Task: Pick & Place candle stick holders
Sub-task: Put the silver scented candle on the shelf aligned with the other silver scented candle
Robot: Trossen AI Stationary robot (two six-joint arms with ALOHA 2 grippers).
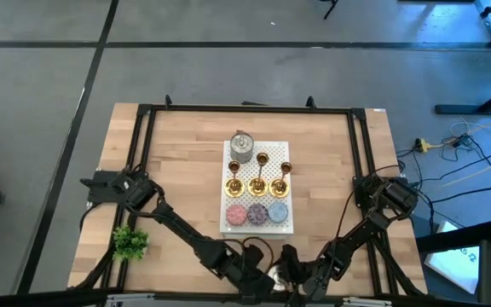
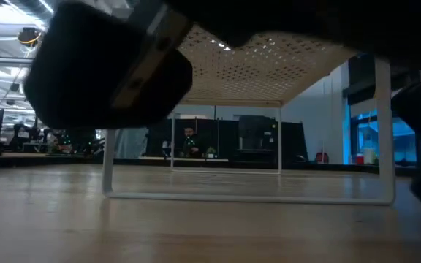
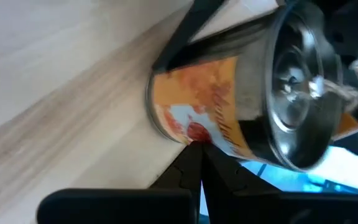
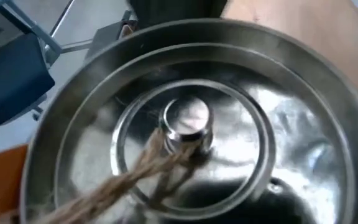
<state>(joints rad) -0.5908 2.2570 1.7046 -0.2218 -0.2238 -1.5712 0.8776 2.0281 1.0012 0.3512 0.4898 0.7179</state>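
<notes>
Three gold candle stick holders point(image 1: 257, 177) stand by their bases in a row on a white perforated stand point(image 1: 275, 152) at the table's middle. At the near edge both arms meet at a round tin point(image 3: 210, 112) with an orange label, a silver lid point(image 4: 185, 124) and a twine-tied knob. My left gripper point(image 3: 196, 149) is shut, its tips at the tin's wall. My right gripper point(image 1: 290, 271) is open around the tin; one dark finger point(image 3: 174, 43) lies along the tin's far side, and its wrist view looks straight onto the lid. My left gripper touches the tin's orange-labelled side wall point(image 3: 194, 138) with the tips of its shut fingers, coming slanting down from the table's left. My right gripper has one finger close along the tin's wall; whether it touches the tin I cannot tell.
On the stand also sit a silvery lidded pot point(image 1: 242, 147) behind the holders and three flat discs point(image 1: 257, 213) in front of them. A small green plant point(image 1: 130, 241) stands near the table's left edge. A black frame runs around the table point(image 1: 186, 128).
</notes>
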